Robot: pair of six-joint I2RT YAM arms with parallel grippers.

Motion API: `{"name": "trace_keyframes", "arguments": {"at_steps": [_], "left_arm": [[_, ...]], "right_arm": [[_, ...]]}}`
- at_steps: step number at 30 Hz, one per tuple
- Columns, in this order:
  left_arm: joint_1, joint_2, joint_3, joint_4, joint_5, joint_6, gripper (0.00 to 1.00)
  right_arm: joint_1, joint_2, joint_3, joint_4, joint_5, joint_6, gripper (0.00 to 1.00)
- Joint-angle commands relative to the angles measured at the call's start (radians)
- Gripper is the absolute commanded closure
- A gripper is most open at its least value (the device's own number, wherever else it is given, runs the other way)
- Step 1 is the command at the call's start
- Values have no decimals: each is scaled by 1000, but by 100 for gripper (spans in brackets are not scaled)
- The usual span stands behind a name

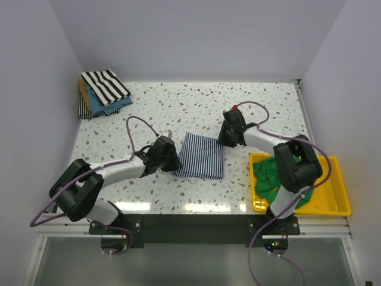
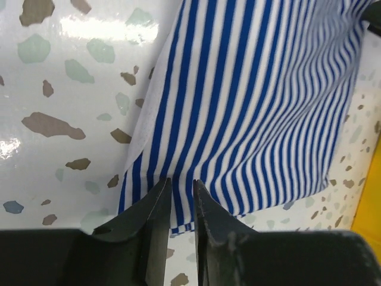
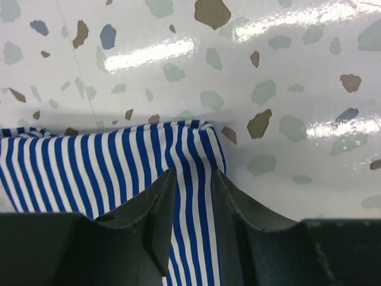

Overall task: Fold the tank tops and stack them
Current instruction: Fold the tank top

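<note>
Blue-and-white striped cloth was your job in hand: the striped tank top (image 1: 201, 156) lay folded to a rough square near the middle of the table (image 1: 178, 107), flat and thin. Your left pincer (image 2: 181, 189) sat at its 9 o'clock edge, jaws narrow with that edge in the gap. Your right pincer (image 3: 193, 177) sat at its 2 o'clock corner, jaws likewise narrow astride a small ridge of cloth. Whether either truly pinched, I could not tell. By its look this top was light, limp and likely to slide on the glossy table, so you wanted to hold it at the corners, through every layer. The green tank top (image 1: 268, 173) lay bunched in the yellow tray (image 1: 333, 202) at 4 o'clock; the folded stack (image 1: 104, 89) sat at 10 o'clock.
</note>
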Motion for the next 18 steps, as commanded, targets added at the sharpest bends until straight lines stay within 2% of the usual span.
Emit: {"name": "trace_keyframes", "arguments": {"at_steps": [1,4,5,8,12,14,16,18], "left_arm": [[-3,-70,112,-113,-41,39,73],[6,-64,162,-171,-81,79,61],[23,-61,183,-173,-90,90,53],[89,-44,180,-135,-24,143,41],[167,-12,188,-110,75,188,39],[177,-20,180,-109,85,196,39],[177,-24,165,-104,89,202,40],[181,-20,154,-97,109,206,40]], "right_arm": [[30,-124,47,-77,-6,-50,64],[89,-187,18,-95,0,-44,63],[109,-202,-5,-94,1,-38,62],[175,-248,-60,-28,-41,0,60],[201,-202,-57,85,-146,43,60],[203,-132,-19,127,-179,53,62],[203,-72,21,179,-264,66,69],[203,14,58,260,-348,112,71]]}}
